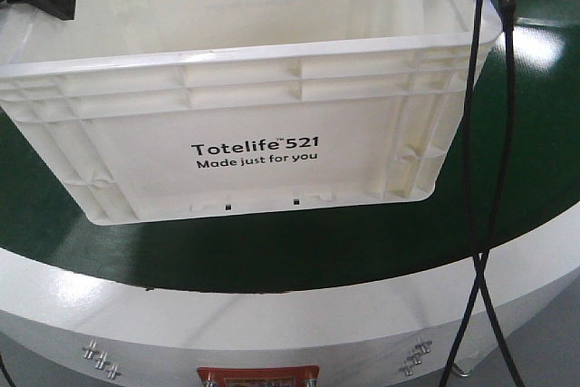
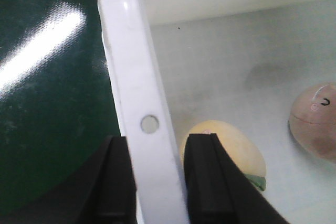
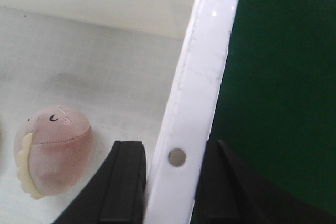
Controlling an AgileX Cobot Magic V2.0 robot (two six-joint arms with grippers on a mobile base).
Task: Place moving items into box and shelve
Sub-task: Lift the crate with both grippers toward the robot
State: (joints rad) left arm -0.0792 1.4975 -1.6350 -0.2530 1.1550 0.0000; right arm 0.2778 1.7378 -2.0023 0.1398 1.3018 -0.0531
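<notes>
Front: the box (image 1: pixel 263 133) is held above the green table (image 1: pixel 299 260). Left wrist: my left gripper (image 2: pixel 157 148) pinches its rim (image 2: pixel 126 66), the cream ball (image 2: pixel 236 148) inside. Right wrist: my right gripper (image 3: pixel 175 149) clamps the opposite rim by the pink ball (image 3: pixel 55 145). The plastic looks stiff, light and probably slick.

A glossy dark-green round tabletop (image 1: pixel 272 256), edged by a broad white rim (image 1: pixel 299 310) with small metal fittings (image 1: pixel 100 358) along its lower front, lies below one large lifted white crate (image 1: pixel 254 106) printed "Totelife 521 Made just for you", with green surface showing on either side.
</notes>
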